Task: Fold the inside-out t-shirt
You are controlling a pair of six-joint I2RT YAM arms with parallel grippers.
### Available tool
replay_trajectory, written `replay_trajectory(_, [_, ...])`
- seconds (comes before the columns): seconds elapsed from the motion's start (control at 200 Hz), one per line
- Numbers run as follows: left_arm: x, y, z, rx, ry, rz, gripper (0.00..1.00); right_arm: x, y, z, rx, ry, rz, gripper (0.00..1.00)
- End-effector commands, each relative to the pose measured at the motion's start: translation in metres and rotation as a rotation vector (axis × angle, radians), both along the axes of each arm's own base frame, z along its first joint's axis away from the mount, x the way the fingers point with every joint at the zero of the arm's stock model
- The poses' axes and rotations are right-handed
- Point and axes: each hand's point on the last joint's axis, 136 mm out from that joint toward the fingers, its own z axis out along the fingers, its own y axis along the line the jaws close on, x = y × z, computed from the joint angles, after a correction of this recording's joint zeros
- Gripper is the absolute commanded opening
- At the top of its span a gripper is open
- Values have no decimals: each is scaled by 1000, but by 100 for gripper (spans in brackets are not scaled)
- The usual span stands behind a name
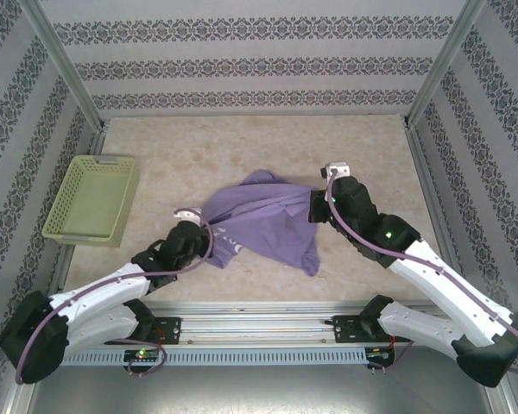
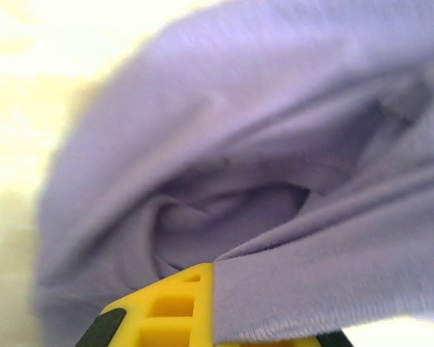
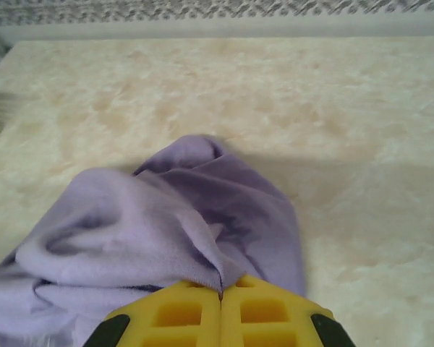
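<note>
Pinching the inside-out t-shirt, left pincer lies half-buried, right pincer likewise clamped.

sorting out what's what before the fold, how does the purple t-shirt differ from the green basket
Make: the t-shirt is soft lavender cloth; the basket is stiff yellow-green lattice.
Place: the t-shirt lies bunched in the middle of the table; the basket sits at its left edge.
Contact: the left gripper and right gripper are both shut on the t-shirt; the basket is untouched.
Both rest on the table.
</note>
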Motion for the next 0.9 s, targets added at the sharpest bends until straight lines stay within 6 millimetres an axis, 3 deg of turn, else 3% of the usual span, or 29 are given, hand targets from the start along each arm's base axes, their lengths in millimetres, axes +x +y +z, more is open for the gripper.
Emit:
replay_trajectory(0.0, [4,26,15,104,7,66,0,-11,4,-32,49,97,9,0])
replay_trajectory(0.12, [14,28,31,159,-4,79,0,-16,2,-51,61,136,-12,0])
replay_trajectory(0.305, [15,10,15,177,70,-14,0,-14,-15,-87,12,253,-73,0])
replay_trajectory(0.37, [15,11,6,217,107,-15,0,-10,-37,-106,-27,325,-161,0])
replay_trajectory(0.45, [13,18,-1,263,133,0,0,-2,-80,-127,-39,403,-321,0])
replay_trajectory(0.505, [12,10,-2,240,131,-41,0,4,-94,-134,-22,414,-355,0])
replay_trajectory(0.59, [8,-24,-1,146,133,-189,0,14,-72,-135,42,404,-248,0])
replay_trajectory(0.654, [3,-47,-1,154,134,-275,0,16,-45,-136,88,400,-148,1])
replay_trajectory(0.714, [-2,-68,0,178,130,-346,0,14,-31,-144,81,421,-109,6])
replay_trajectory(0.809, [-3,-87,-1,170,136,-386,0,8,-34,-166,4,467,-123,13])
replay_trajectory(0.894, [1,-90,0,163,138,-377,0,1,-43,-175,-81,463,-143,29])
